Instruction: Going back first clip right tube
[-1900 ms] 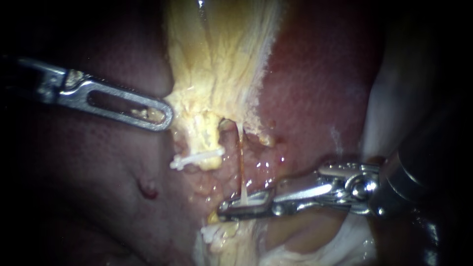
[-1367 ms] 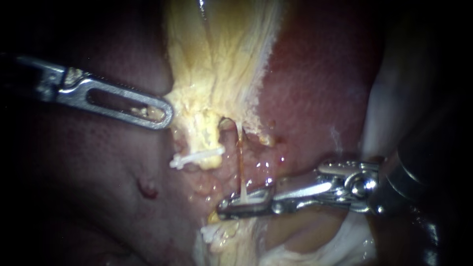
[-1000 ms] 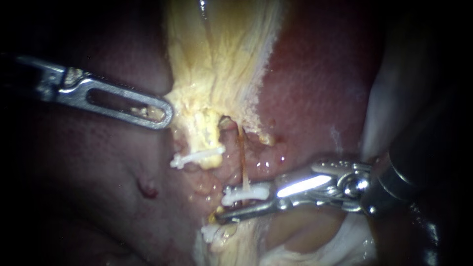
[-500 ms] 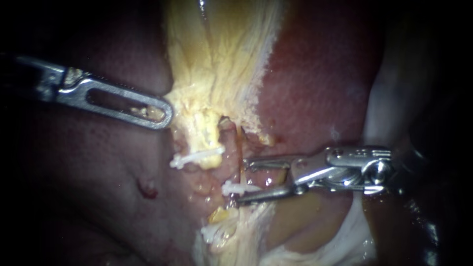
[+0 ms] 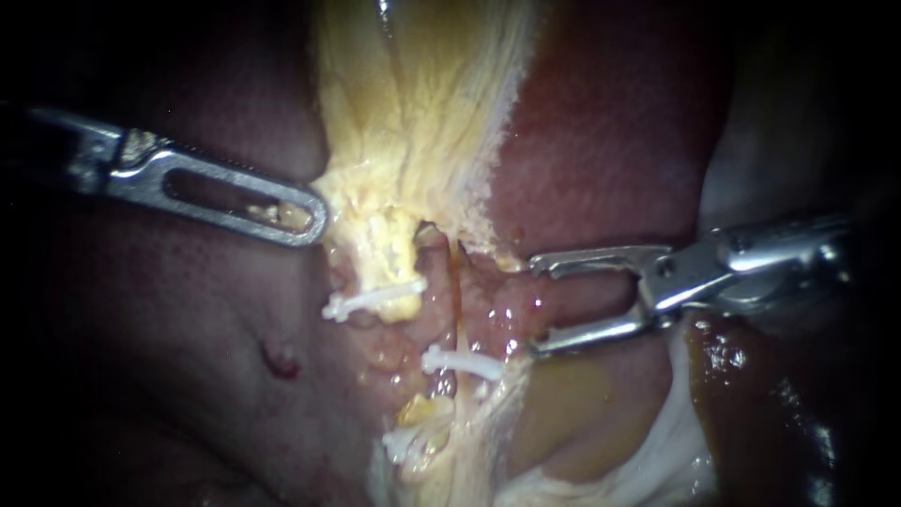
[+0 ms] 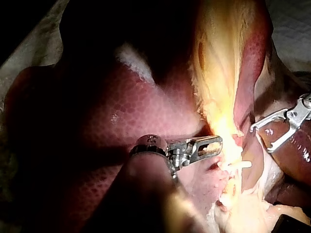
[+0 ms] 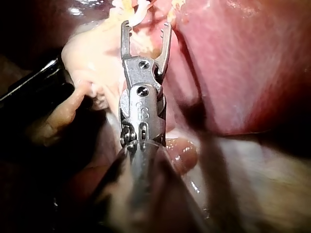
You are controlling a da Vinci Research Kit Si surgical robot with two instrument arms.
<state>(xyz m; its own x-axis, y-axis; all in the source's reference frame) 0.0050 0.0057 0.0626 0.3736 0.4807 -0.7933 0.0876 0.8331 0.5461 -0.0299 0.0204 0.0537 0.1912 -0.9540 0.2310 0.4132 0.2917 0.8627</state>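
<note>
In the endoscope view a thin orange right tube (image 5: 457, 286) runs down from the yellow gallbladder (image 5: 422, 122), and a white clip (image 5: 462, 363) sits across its lower part. Another white clip (image 5: 374, 299) crosses the thicker left tube. My right instrument (image 5: 535, 308) stands to the right of the right tube, jaws wide open and empty, clear of the clip. The right wrist view shows the same open jaws (image 7: 146, 28) just short of the clip (image 7: 139, 10). My left instrument (image 5: 305, 223) is shut on the gallbladder's edge, as its own view (image 6: 215, 143) also shows.
Dark red liver (image 5: 601, 141) surrounds the gallbladder. A third white clip (image 5: 402, 443) lies lower on pale yellow tissue. White tissue (image 5: 676, 441) and a wet brown lobe (image 5: 751, 394) lie under my right instrument's shaft. A small red spot (image 5: 282, 361) marks the liver at left.
My right instrument's jaws opened, leaving the white clip on the right tube, then drew back to the right and slightly up. My left instrument has held still.
</note>
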